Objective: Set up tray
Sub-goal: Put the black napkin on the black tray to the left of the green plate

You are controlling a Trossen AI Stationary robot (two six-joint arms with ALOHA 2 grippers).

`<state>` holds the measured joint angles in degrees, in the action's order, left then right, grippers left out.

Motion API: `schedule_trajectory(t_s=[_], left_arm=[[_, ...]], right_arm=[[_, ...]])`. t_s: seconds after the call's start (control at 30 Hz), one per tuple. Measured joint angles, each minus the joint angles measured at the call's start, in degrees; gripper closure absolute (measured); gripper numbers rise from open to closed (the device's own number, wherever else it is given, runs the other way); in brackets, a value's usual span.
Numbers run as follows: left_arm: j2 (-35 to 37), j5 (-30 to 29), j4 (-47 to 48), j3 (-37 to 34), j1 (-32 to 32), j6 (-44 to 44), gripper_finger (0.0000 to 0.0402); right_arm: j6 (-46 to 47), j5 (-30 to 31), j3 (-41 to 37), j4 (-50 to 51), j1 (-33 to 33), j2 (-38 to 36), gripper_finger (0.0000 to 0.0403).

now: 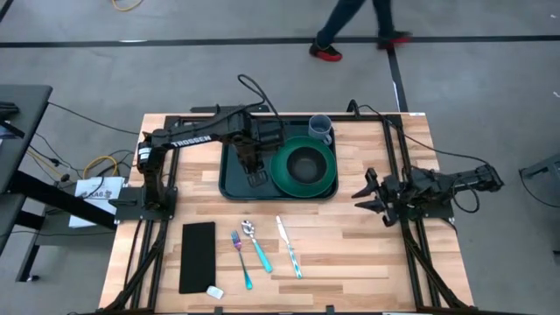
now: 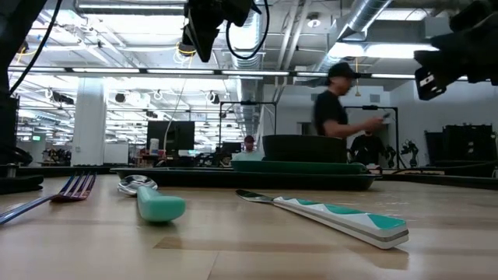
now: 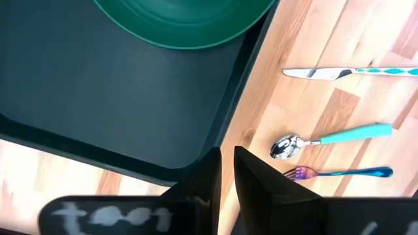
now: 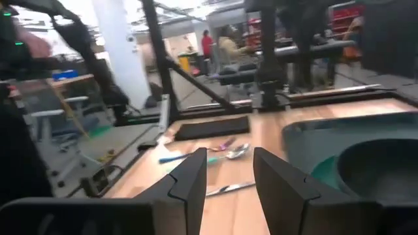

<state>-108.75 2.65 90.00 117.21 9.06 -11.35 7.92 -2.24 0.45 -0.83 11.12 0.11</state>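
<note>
The dark green tray (image 1: 234, 179) lies at the table's far middle and also fills much of the left wrist view (image 3: 111, 85). A round green plate (image 1: 328, 175) with a dark bowl (image 1: 304, 164) in it rests on the tray's right half. My left gripper (image 1: 255, 178) hovers over the tray's bare left part near its near rim, its fingers (image 3: 251, 183) almost together and empty. My right gripper (image 1: 366, 194) waits to the right of the tray, open and empty (image 4: 230, 176).
A grey cup (image 1: 320, 129) stands at the tray's far right corner. Near the table's front lie a black napkin (image 1: 198, 255), a fork (image 1: 241, 258), a spoon (image 1: 256, 245), a knife (image 1: 289, 247) and a small white piece (image 1: 214, 291). A person (image 2: 334, 101) stands beyond the table.
</note>
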Motion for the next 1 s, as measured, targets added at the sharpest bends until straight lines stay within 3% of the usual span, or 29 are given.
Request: schedule_trajectory(t_s=[0.4,1.0], left_arm=[[0.00,-0.04,0.00,0.00,-0.11,0.68,0.0372],[0.00,-0.30,0.00,0.00,-0.11,1.22,0.0372]], right_arm=[[-8.42,-0.55,0.00,0.01,0.14,0.22,0.0285],[-8.28,0.57,0.02,0.38,0.10,0.29,0.0285]])
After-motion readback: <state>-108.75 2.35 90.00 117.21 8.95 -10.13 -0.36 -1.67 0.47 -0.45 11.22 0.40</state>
